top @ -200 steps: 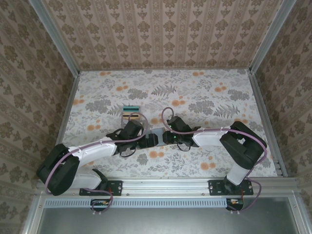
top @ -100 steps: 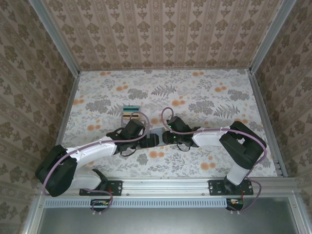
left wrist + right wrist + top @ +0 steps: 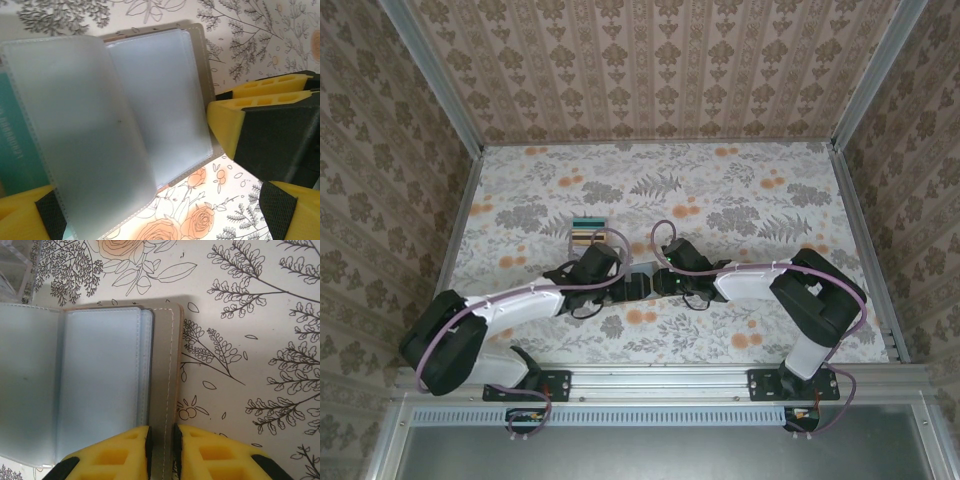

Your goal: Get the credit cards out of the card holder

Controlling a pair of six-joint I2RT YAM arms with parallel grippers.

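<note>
On the right gripper [image 3: 161,437] the yellow jaws are clamped on the near edge of the card holder [image 3: 161,365], pinching its stitched brown-grey cover flat, most likely to pin it down so the pages can be worked without the whole thing sliding. On the left gripper [image 3: 155,215] the jaws stand wide apart and hold nothing, one yellow finger low on each side of the open pages, seemingly placed to close on a sleeve or a card. The holder lies open on the desk [image 3: 250,315] between the two arms. Its cover looks like soft matte leather with a pale seam, and its inside pages are smooth, glossy, frosted plastic sleeves with rounded corners, one of them curling up and bending under its own weight. A teal credit card [image 3: 12,135] shows at the left edge, apparently tucked behind that sleeve. The desk is a flat printed sheet of leaves and orange roses. Farther back lies a striped stack of coloured cards [image 3: 587,232].
</note>
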